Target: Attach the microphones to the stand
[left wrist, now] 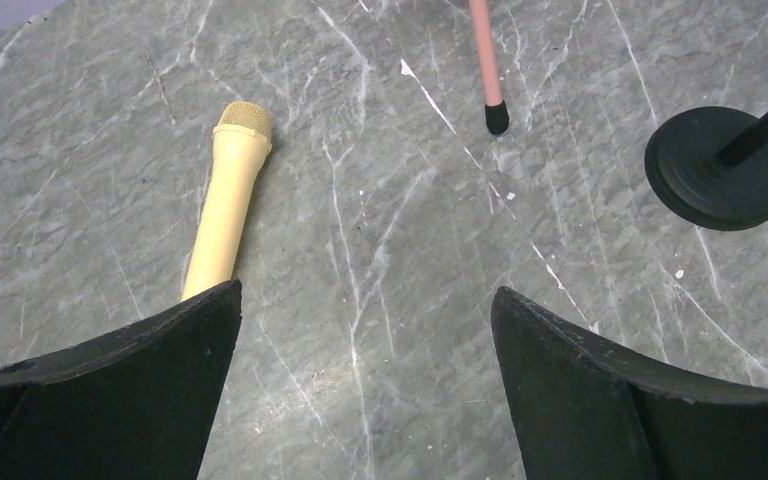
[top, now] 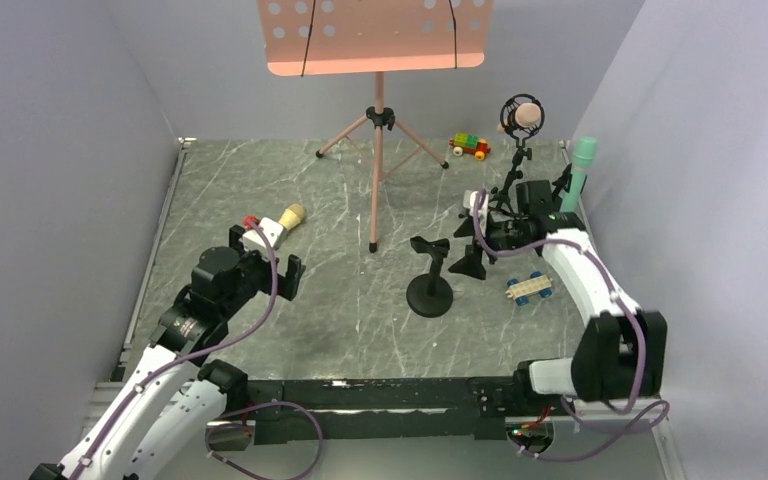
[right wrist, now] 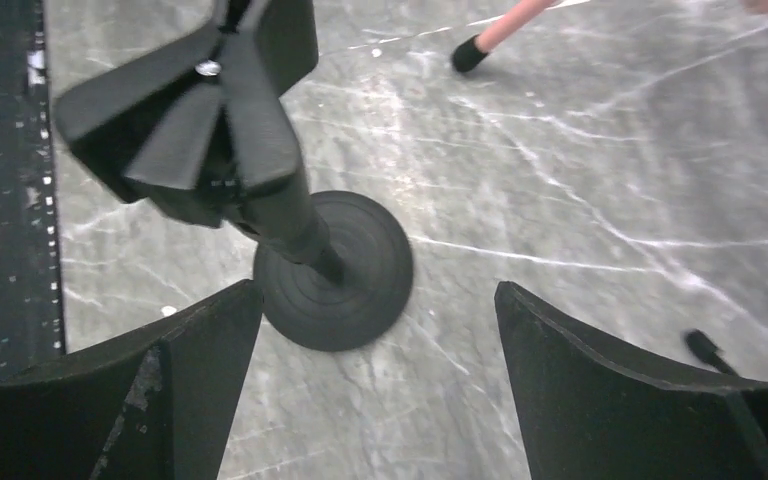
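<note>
The pale yellow microphone [top: 287,216] lies flat on the table; in the left wrist view [left wrist: 228,195] its handle runs under my left fingertip. My left gripper [top: 265,258] [left wrist: 365,330] is open and empty well above it. A black round-base stand [top: 430,290] with an empty clip [right wrist: 200,110] stands mid-table. My right gripper [top: 468,238] [right wrist: 378,330] is open and empty just right of it. The salmon pink microphone [top: 523,117] sits in a black ring mount on a tripod stand [top: 508,190]. The teal microphone [top: 583,162] stands upright by the right wall, its lower end hidden.
A pink music stand [top: 378,120] on three legs stands at the back centre; one leg tip [left wrist: 497,117] is near the yellow microphone. Brick toy cars [top: 528,288] sit at the back [top: 470,146] and beside the right arm. Grey walls close both sides.
</note>
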